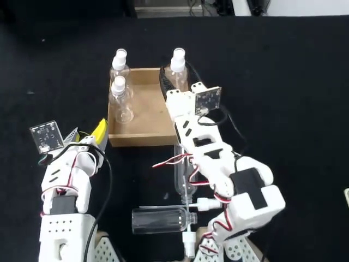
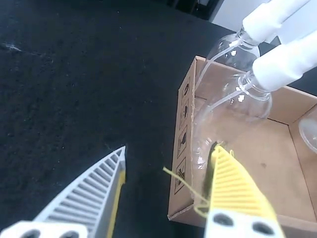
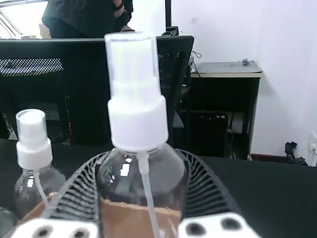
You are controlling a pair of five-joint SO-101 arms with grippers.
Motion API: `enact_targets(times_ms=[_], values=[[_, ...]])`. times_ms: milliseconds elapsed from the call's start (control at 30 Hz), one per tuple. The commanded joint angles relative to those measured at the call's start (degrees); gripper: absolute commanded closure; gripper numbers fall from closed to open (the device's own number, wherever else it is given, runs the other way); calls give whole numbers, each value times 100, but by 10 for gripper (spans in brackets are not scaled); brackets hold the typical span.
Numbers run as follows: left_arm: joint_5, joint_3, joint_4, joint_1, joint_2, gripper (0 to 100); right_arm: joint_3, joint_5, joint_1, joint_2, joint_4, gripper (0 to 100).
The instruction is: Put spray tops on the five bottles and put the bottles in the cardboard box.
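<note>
Clear bottle (image 3: 141, 183) pinched between right fingers (image 3: 79, 198) at cardboard box (image 1: 143, 112) corner; left fingers (image 2: 233, 183) spread.

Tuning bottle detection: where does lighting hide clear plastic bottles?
High view: the clear plastic bottle lying on the black table shows only faint highlights. Left wrist view: white glints on capped bottles in the brown cardboard box. Right wrist view: bright patches on the gripped bottle.

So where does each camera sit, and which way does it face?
High view: fixed overhead, looking down on both arms and the cardboard box.
Left wrist view: on the left arm, facing the box corner past its open left gripper.
Right wrist view: on the right arm, facing the room, right gripper around a capped bottle.
Shared: high and right wrist both show that bottle.
</note>
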Motion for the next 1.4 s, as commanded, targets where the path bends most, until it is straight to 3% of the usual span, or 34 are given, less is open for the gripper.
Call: enact_targets(times_ms=[0,1367], values=[[9,-75,-123,57,-97,751,-347,-26,281,13,35,987],[9,-75,-123,57,-97,751,-1833,-35,422,1596,18,986]])
